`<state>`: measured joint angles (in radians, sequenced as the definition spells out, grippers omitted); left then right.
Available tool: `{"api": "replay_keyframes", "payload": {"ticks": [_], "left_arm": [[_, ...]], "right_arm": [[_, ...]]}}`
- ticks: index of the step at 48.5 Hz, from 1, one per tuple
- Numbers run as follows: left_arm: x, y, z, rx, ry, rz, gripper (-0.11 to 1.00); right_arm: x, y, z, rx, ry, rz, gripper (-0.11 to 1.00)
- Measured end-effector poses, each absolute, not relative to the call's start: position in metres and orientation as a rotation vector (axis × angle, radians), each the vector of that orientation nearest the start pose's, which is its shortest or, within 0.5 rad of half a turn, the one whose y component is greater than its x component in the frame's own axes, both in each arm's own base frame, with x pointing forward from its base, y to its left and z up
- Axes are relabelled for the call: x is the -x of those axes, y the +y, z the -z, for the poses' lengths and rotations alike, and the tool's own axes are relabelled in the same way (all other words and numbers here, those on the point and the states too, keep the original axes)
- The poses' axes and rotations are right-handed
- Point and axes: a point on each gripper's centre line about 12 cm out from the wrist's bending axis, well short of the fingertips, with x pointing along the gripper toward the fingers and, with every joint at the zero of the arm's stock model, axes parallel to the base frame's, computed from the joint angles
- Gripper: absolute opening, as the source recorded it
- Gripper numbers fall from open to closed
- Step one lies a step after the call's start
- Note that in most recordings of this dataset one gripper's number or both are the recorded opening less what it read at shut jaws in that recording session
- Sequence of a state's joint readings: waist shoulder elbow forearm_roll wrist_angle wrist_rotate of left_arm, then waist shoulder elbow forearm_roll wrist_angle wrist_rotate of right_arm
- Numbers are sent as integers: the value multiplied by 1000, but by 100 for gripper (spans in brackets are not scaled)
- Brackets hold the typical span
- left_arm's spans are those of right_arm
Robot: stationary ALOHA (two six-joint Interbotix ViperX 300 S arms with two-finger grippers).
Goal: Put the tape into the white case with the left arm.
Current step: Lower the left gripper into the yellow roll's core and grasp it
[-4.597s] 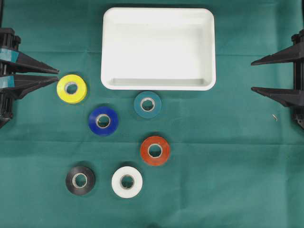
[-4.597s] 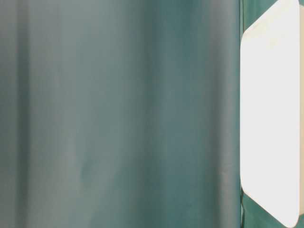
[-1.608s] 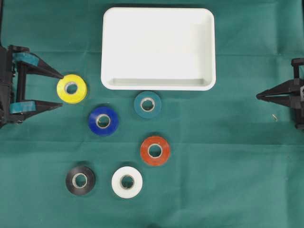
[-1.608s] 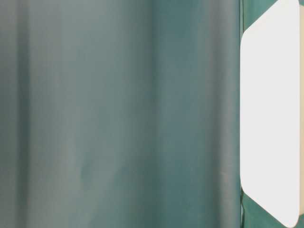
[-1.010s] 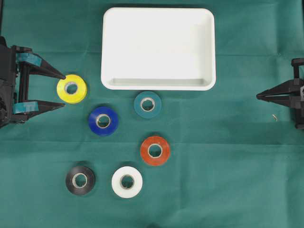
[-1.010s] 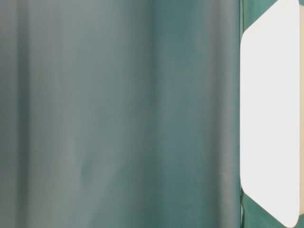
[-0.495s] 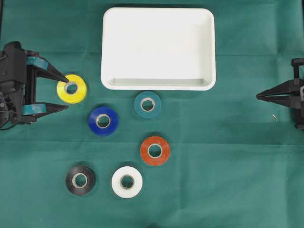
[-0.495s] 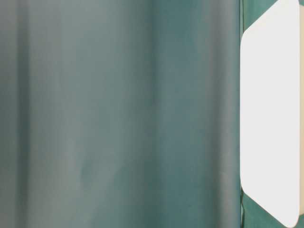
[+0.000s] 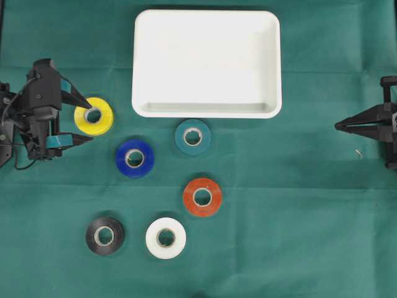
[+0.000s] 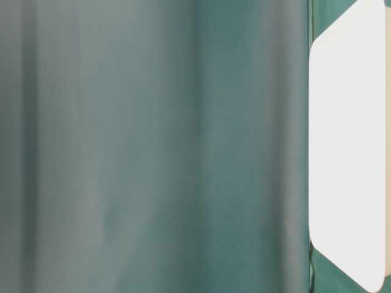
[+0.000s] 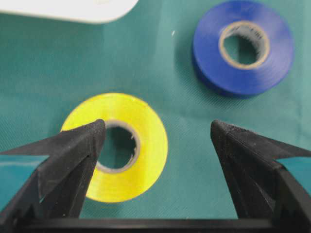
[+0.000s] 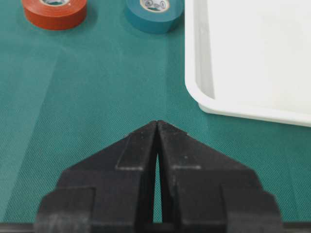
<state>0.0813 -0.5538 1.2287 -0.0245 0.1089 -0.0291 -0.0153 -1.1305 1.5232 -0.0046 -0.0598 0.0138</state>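
A: Overhead, the left gripper (image 9: 85,120) stands wide open and empty at the yellow tape (image 9: 93,116); the white case (image 9: 206,63) lies up and to the right, holding nothing.

B: Wrist view?

A: One finger (image 11: 77,145) overlaps the roll's core (image 11: 116,148), a detail overhead blurs. Closing off-centre could push the roll aside.

B: Right gripper (image 12: 157,127)?

A: Closed, idle.

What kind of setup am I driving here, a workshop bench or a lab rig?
Most likely a lab tabletop rig: a green cloth covers the table, coloured tape rolls such as the yellow tape lie spaced out before a white case, and the left gripper faces the right gripper.
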Motion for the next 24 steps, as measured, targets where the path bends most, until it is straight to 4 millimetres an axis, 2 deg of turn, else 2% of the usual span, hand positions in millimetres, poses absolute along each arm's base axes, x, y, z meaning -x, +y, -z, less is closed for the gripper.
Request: {"api": "replay_keyframes", "payload": {"ticks": [11, 24], "left_arm": [[-212, 21, -120, 94, 882, -114, 99], [-226, 22, -103, 98, 946, -116, 99]], "right_arm": [[-143, -2, -156, -12, 331, 16, -9], [-143, -2, -155, -12, 333, 16, -9]]}}
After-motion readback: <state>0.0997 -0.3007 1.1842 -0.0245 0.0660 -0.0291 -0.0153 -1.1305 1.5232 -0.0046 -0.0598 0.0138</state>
